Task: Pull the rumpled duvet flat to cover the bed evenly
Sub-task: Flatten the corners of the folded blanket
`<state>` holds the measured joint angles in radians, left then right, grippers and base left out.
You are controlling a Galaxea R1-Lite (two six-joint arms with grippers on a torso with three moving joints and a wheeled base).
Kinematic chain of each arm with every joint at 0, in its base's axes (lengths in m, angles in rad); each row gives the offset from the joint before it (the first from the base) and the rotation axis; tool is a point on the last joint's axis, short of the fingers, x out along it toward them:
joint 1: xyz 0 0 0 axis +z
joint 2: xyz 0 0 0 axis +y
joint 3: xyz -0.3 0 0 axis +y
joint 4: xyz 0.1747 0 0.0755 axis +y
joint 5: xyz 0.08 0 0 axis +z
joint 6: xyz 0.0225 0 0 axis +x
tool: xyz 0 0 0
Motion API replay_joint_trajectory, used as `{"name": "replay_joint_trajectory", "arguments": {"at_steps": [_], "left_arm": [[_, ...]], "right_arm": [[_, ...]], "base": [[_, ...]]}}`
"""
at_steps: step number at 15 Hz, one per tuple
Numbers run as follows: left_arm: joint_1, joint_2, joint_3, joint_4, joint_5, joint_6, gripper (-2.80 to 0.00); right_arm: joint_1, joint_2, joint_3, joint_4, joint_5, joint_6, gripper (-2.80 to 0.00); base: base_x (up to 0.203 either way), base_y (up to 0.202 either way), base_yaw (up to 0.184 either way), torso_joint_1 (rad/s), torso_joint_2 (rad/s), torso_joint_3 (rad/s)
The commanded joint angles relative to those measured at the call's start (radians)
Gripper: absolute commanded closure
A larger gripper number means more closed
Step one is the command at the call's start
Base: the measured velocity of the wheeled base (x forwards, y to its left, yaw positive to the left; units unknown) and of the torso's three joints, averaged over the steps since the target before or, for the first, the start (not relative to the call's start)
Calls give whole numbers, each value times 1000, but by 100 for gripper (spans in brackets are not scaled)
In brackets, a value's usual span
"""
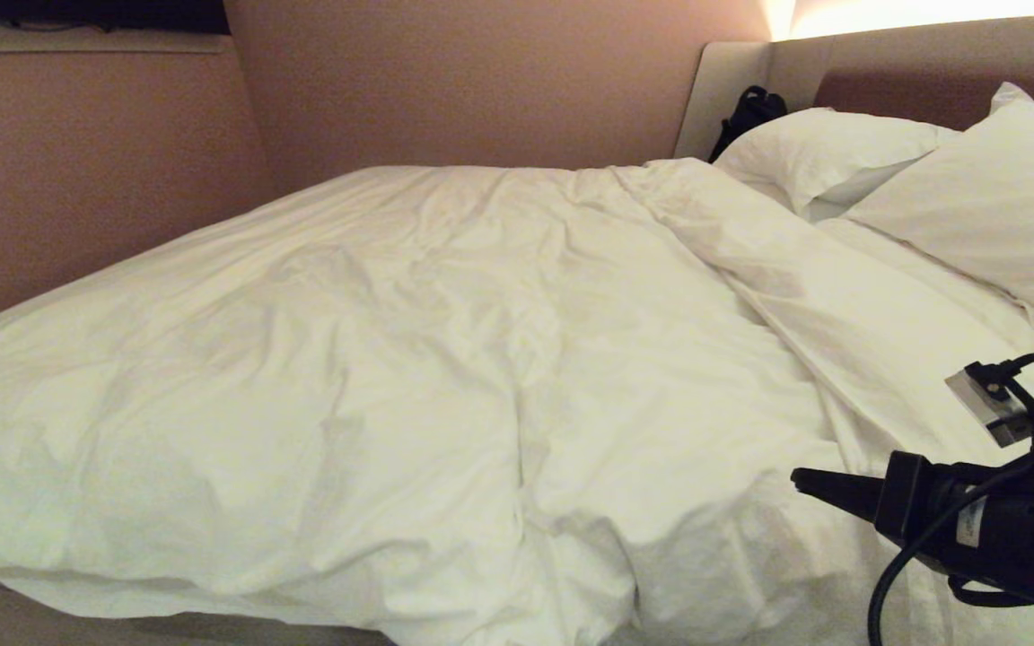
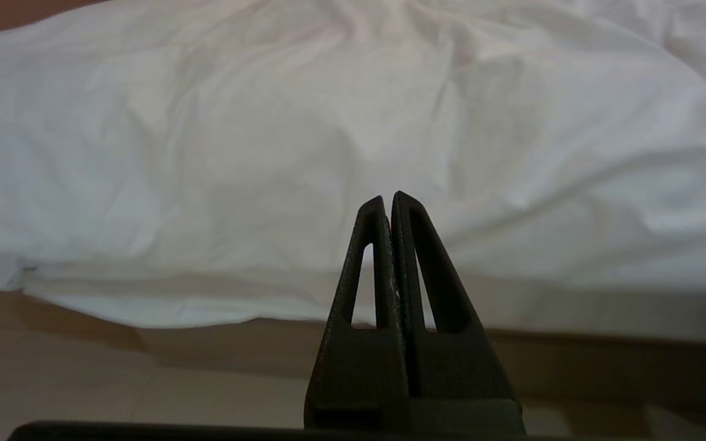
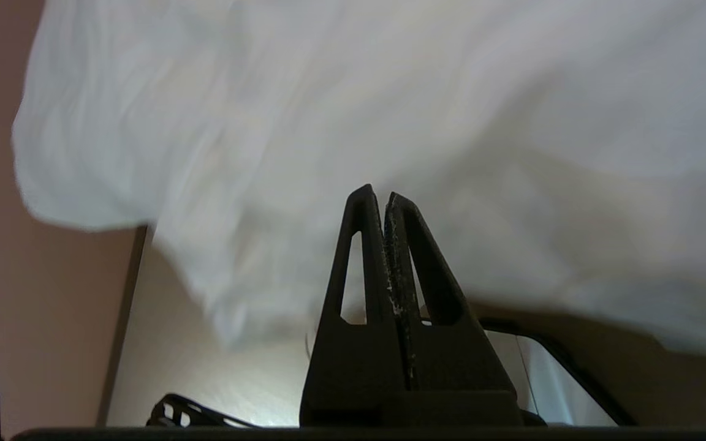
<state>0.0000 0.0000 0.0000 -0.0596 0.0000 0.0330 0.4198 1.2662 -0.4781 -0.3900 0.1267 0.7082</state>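
The white duvet (image 1: 445, 359) lies spread and creased over most of the bed, whose padded headboard (image 1: 894, 90) stands at the far right. A thick fold of it runs diagonally toward the pillows. My right gripper (image 1: 797, 478) hovers at the lower right above the duvet's near part, pointing left, shut and holding nothing. In the right wrist view its shut gripper (image 3: 379, 195) faces the overhanging duvet (image 3: 390, 92). My left gripper (image 2: 388, 199), out of the head view, is shut and empty, low beside the bed, facing the duvet's hanging edge (image 2: 328, 122).
Two plump white pillows (image 1: 822, 148) (image 1: 993, 197) lean against the headboard. A black bag (image 1: 750, 112) sits in the far corner behind them. A pinkish wall (image 1: 77, 179) runs along the bed's far left side. Beige floor (image 2: 83, 380) lies below the near edge.
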Motion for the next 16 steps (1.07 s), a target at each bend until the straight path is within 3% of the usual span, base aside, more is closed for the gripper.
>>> {"name": "replay_joint_trajectory", "arguments": {"at_steps": [1,9,16], "left_arm": [[0,0,0,0,0,1,0],[0,0,0,0,8,-2,0],[0,0,0,-2,9,-8,0]], "right_arm": [[1,4,3,-3,2,2,0],[11,16,21,-4,4,-7,0],[100,55,-8,-2,-23,-196,0]], "base": [[-195,0,-1,-7,2,5],[-190,0,0,2,3,0],[-148,0,0,1,1,4]]}}
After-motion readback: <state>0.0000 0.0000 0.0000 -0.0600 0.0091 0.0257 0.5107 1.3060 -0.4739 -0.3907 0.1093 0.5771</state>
